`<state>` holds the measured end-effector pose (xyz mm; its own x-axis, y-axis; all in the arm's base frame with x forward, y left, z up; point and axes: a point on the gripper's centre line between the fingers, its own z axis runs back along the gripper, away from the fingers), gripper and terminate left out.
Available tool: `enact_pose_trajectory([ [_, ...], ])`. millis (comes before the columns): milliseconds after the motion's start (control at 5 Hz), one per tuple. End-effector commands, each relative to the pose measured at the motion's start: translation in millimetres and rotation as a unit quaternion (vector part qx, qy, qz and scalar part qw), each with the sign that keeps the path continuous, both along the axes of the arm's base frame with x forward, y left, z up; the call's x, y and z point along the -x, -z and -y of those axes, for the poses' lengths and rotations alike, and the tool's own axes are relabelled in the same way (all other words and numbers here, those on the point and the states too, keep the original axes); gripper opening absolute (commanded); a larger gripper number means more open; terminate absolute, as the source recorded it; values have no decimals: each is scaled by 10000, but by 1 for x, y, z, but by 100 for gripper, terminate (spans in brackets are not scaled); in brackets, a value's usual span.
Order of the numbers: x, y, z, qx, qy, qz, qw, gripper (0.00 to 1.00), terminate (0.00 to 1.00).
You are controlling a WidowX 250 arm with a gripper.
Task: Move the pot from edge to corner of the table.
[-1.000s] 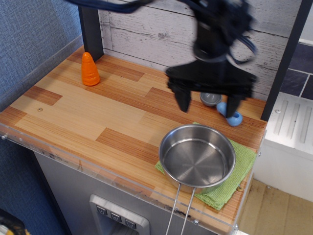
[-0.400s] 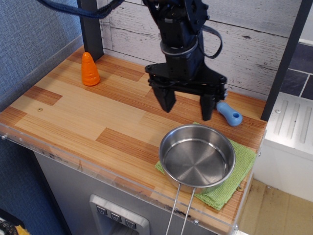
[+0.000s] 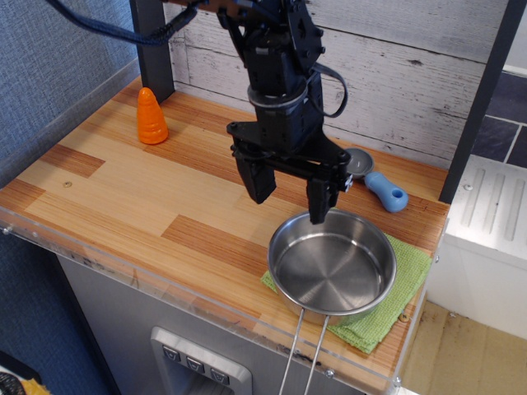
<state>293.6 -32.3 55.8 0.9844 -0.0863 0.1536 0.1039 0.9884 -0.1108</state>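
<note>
The pot (image 3: 332,262), a shallow shiny steel pan with a thin wire loop handle pointing over the front rim, sits on a green cloth (image 3: 387,309) at the front right of the wooden table (image 3: 123,197). My black gripper (image 3: 290,197) is open and empty. It hangs just above the table at the pot's back left rim, its right finger right over that rim and its left finger over bare wood.
An orange cone (image 3: 151,117) stands at the back left. A small grey scoop with a blue handle (image 3: 377,183) lies at the back right behind the pot. A dark post (image 3: 153,49) rises at the back left and a plank wall runs behind.
My gripper has moved left and forward from over the scoop, and down, to the pot's back left rim. The pot and cloth have not moved.
</note>
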Motion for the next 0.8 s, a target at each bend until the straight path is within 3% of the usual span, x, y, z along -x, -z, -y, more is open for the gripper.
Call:
enact_pose_trajectory([
  [0, 0, 23, -4, 235, 344, -106, 9991, 100, 0],
  [200, 2, 32, 1, 356, 421, -145, 9984, 100, 0],
  [400, 1, 32, 3, 347, 448, -93, 9983, 0, 0],
  [600, 1, 31, 1, 296, 461, -97, 9985, 0, 0],
])
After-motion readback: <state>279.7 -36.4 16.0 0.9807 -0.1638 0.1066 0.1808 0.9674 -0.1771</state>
